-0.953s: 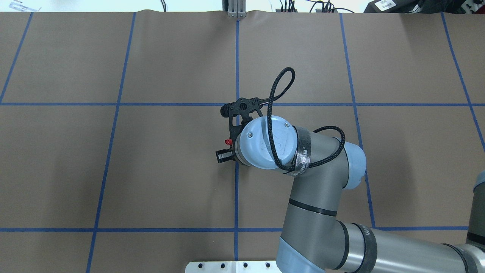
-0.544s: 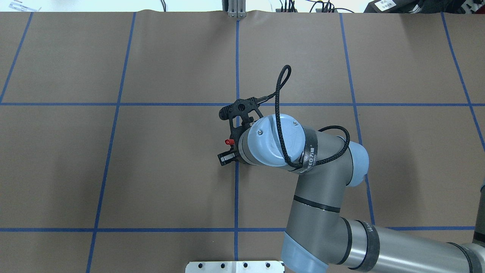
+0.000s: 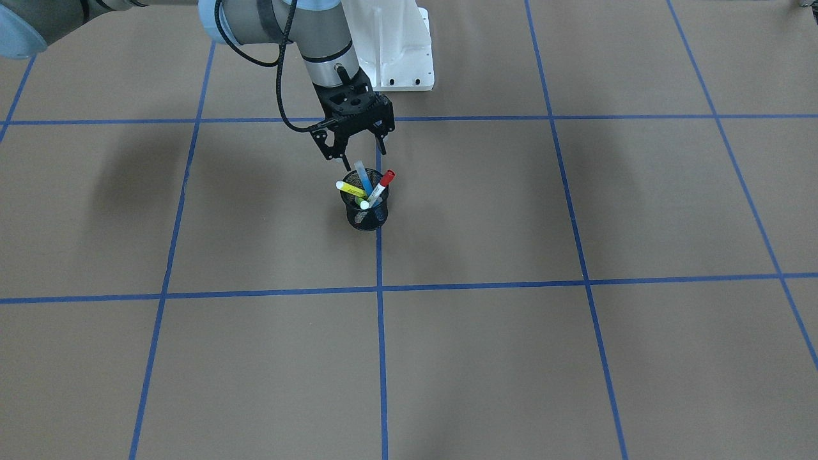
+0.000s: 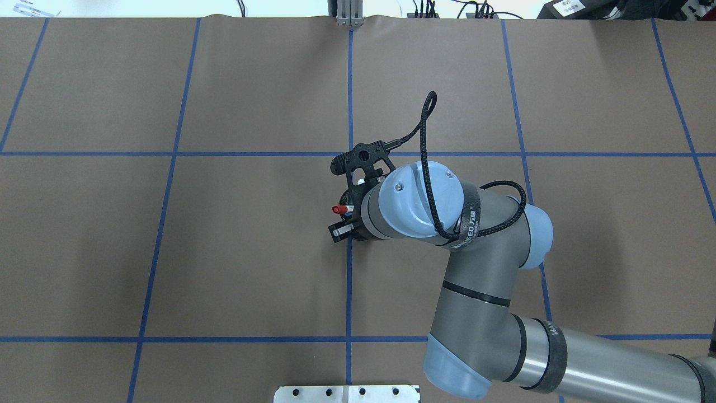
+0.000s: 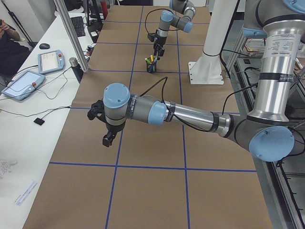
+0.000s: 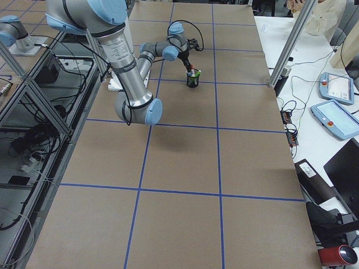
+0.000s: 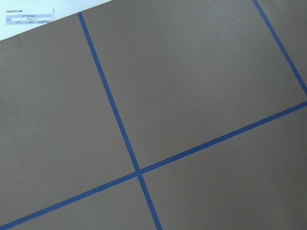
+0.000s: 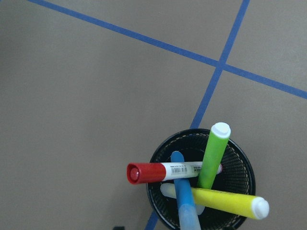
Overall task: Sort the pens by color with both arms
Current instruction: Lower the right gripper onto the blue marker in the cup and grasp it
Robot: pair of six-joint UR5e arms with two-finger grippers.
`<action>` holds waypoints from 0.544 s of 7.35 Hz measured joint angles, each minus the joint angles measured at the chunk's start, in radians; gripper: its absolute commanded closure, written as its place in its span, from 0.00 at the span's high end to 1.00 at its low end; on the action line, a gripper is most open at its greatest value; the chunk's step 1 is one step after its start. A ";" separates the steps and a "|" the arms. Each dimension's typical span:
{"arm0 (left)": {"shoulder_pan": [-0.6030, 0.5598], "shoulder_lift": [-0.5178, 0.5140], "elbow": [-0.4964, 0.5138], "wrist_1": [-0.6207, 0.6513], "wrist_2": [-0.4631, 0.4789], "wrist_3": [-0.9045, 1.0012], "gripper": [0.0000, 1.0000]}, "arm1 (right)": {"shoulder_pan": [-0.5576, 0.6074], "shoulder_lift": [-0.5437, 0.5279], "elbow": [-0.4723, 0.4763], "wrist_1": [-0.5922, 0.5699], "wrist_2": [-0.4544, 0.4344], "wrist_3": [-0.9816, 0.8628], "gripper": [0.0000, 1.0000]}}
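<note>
A black mesh cup (image 3: 365,216) stands on the centre blue tape line and holds the pens. In the right wrist view a white pen with a red cap (image 8: 158,172), a green pen (image 8: 213,153), a yellow pen (image 8: 225,200) and a blue pen (image 8: 184,201) lean inside the cup's rim (image 8: 154,191). My right gripper (image 3: 364,158) hangs open just above them, the blue pen (image 3: 362,177) rising toward the gap. From overhead the right wrist hides the cup; only the red cap (image 4: 337,209) pokes out. My left gripper (image 5: 107,138) hovers over bare table, and I cannot tell its state.
The white pedestal (image 3: 396,51) stands just behind the cup at the robot's side. Blue tape lines grid the brown table cover. A paper label (image 7: 28,18) lies by the table's left end. Beyond the far edge are a side desk with tablets (image 5: 21,86) and an aluminium post (image 5: 71,36).
The right wrist has swung a little to the right over the cup, and its cable loop has shifted with it. The red cap stays where it was.
</note>
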 measured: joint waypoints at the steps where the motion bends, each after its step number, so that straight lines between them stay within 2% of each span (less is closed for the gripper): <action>1: 0.000 -0.001 0.000 0.000 0.000 0.000 1.00 | 0.003 -0.001 -0.009 0.011 0.002 0.002 0.64; 4: 0.000 -0.002 0.000 -0.001 0.000 0.000 1.00 | 0.005 0.000 -0.025 0.025 0.003 0.005 0.57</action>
